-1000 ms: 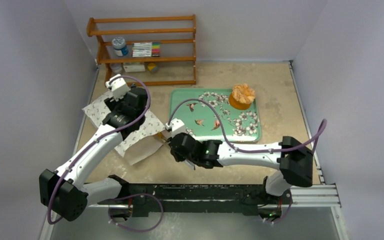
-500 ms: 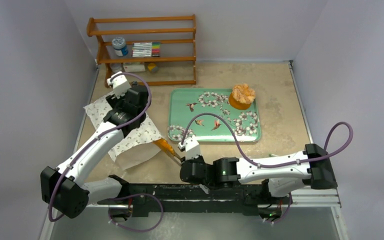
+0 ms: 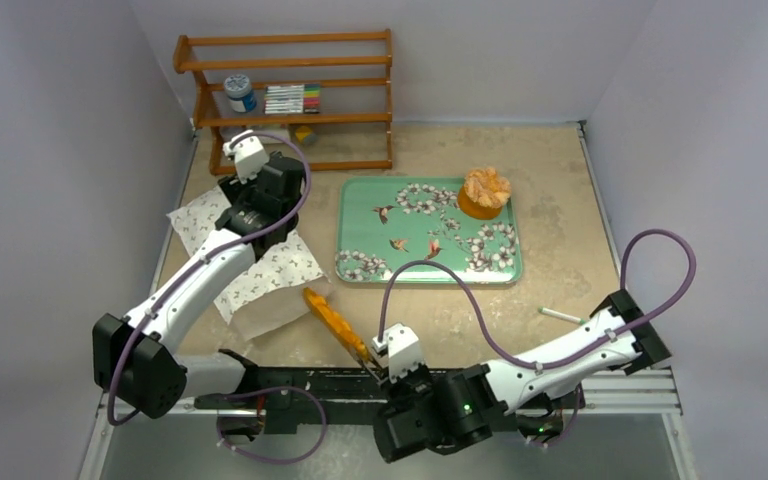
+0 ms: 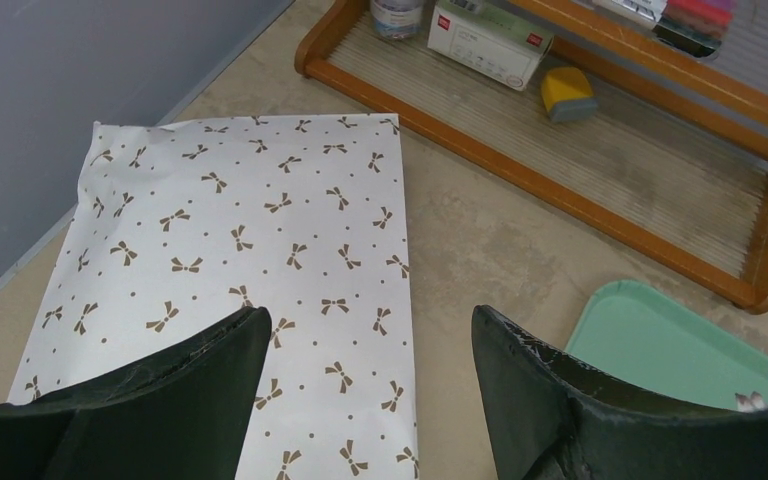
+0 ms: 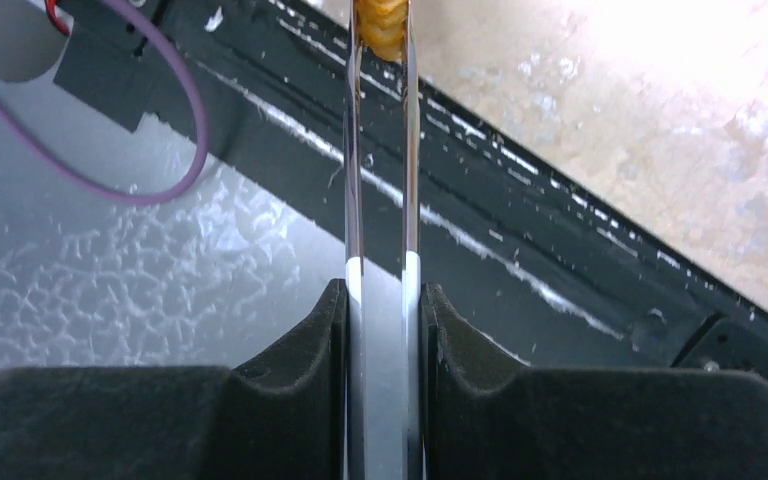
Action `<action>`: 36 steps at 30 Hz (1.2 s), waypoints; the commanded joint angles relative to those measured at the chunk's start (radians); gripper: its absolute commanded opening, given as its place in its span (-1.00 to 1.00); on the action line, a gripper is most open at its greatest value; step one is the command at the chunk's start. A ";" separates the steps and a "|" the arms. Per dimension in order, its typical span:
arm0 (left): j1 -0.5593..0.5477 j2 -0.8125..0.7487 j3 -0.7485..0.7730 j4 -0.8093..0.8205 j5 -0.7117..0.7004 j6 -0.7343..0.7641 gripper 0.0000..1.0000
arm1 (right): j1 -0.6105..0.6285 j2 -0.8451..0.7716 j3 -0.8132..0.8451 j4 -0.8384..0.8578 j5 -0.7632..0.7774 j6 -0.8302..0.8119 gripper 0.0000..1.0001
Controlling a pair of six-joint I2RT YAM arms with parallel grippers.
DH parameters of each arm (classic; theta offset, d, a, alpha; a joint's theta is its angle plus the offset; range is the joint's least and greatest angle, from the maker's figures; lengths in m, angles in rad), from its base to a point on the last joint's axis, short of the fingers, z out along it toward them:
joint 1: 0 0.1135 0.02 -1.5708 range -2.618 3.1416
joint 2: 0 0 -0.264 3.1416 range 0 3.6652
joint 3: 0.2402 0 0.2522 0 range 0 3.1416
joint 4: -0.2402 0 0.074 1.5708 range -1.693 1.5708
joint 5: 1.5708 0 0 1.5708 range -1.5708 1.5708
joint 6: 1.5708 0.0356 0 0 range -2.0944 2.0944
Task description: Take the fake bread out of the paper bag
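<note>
Wooden rack (image 3: 290, 100) at back: jar, markers, and a red-labelled box whose text is too small to read. Green floral tray (image 3: 360, 200) carries the ruffled pastry (image 3: 485, 187).

Left arm reaches across the paper bag (image 4: 240, 230). Left gripper (image 4: 370, 390) has jaws wide apart and holds nothing.

Right arm is sharply bent, wrist at the near edge. Right gripper (image 3: 375, 357) is pinched on metal tongs that hold the end of the thin baguette (image 3: 332, 318), which lies just beside the bag mouth.
</note>
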 commanded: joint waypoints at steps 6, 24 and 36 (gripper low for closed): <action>0.031 -0.019 0.063 0.039 0.003 0.053 0.48 | 0.102 -0.035 0.016 -0.177 0.094 0.248 -1.00; 0.142 -0.042 0.090 0.023 0.034 0.101 0.50 | 0.317 -0.129 0.271 -0.175 0.459 0.106 -1.00; 0.237 -0.050 0.122 0.007 0.114 0.099 0.50 | 0.064 -0.100 0.255 -0.185 0.605 0.087 -1.00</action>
